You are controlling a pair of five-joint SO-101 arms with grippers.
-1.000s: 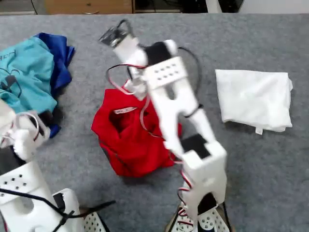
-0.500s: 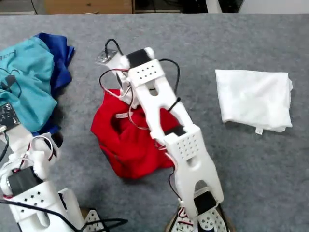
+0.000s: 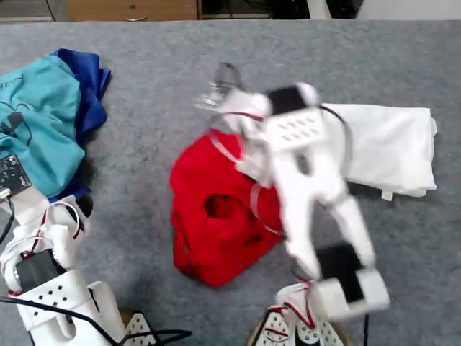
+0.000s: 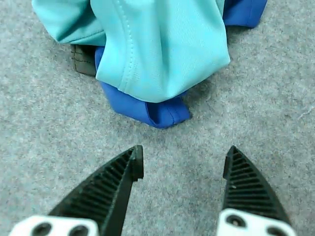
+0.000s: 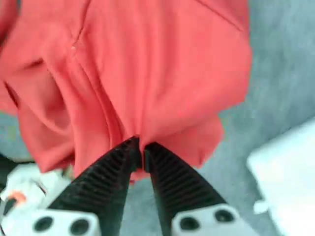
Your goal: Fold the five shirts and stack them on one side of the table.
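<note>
Mid-bench, the red shirt [image 3: 216, 223] is being pinched, apparently at a fold, by the right end effector [image 5: 140, 147], with the folded white shirt [image 3: 389, 148] lying near, rightward. The left end effector [image 4: 184, 162] is being held spread.

A grey, felt-like covering ran right across the table [image 3: 410, 288], edge to edge; the light fell evenly on it, shadows soft and short; up along the far edge sat a wooden cabinet front [image 3: 133, 9]; just beside that, a dark gap [image 3: 248, 7]; further along, a pale panel [image 3: 410, 7] closed off the corner.
</note>
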